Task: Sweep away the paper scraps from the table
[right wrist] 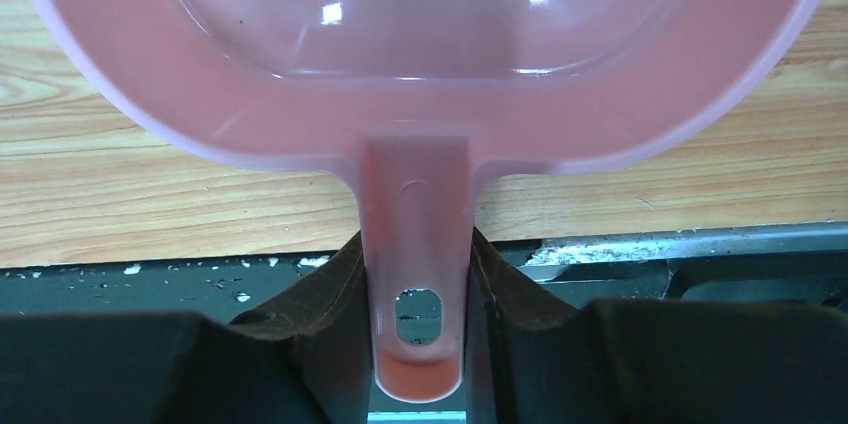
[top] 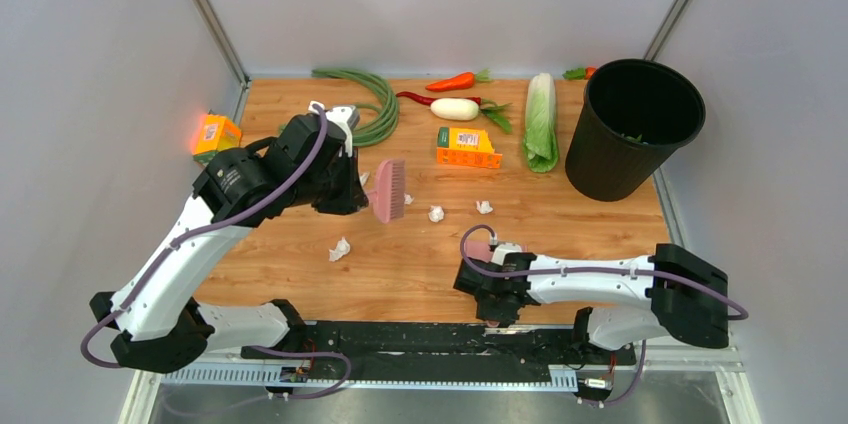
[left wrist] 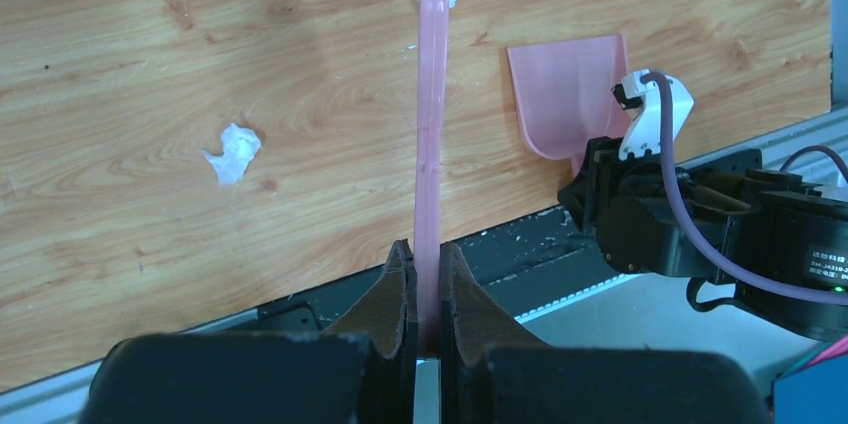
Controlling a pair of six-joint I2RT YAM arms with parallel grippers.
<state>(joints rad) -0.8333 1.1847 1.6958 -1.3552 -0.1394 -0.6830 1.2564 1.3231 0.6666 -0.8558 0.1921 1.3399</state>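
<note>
Pinching brush (left wrist: 431,144), left pincer (left wrist: 427,269); right pincer (right wrist: 416,249) clasps dustpan (right wrist: 420,74).

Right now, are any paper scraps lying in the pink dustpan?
No, the left wrist view shows the dustpan bare, with the paper scraps out on the table.

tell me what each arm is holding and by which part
Left jaws: the pink brush, clamped at the end of its handle. Right jaws: the pink dustpan, pinched on its handle near the hanging hole.
</note>
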